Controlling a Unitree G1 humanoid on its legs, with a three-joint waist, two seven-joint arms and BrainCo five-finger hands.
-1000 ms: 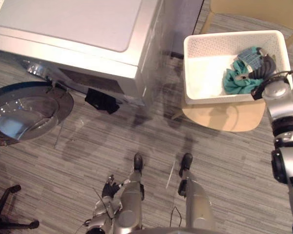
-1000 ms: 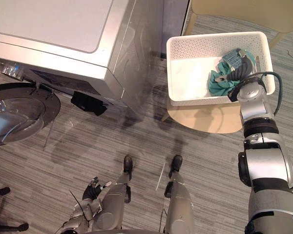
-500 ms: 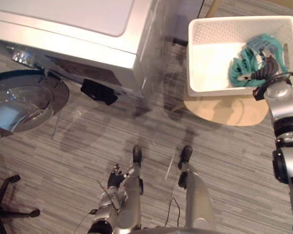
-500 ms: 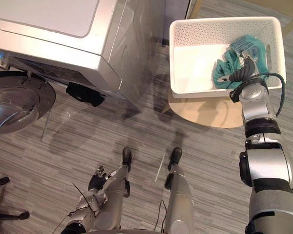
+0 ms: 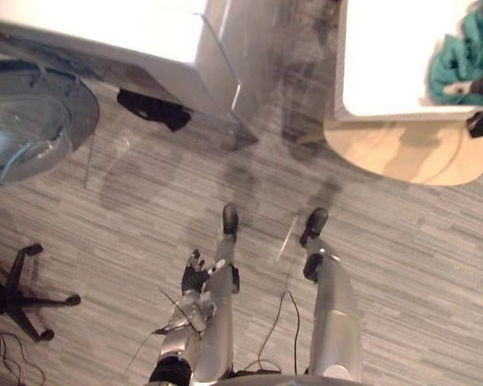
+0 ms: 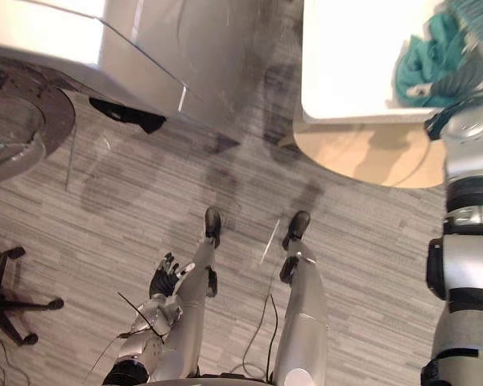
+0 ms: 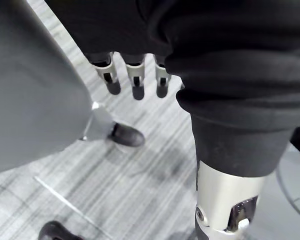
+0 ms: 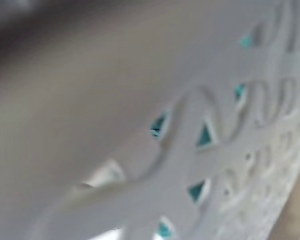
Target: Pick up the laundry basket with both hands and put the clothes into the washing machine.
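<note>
While our left hand (image 6: 163, 280) hangs loose-fingered, our right hand (image 6: 459, 80) lies at the clothes (image 6: 423, 60) in the basket (image 6: 346, 56); we cannot tell its grip.

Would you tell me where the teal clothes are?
The teal clothes lie in the laundry basket, at its right end, upper right in the eye views, right of the washing machine.

The laundry basket (image 6: 362, 117) is cut off by the upper picture edge, so its far wall is not seen. The right hand (image 6: 465, 79) is partly hidden among the teal clothes (image 6: 423, 68). In the right wrist view the basket's lattice wall is blurred. The washing machine (image 6: 145, 40) is cut off too.
</note>
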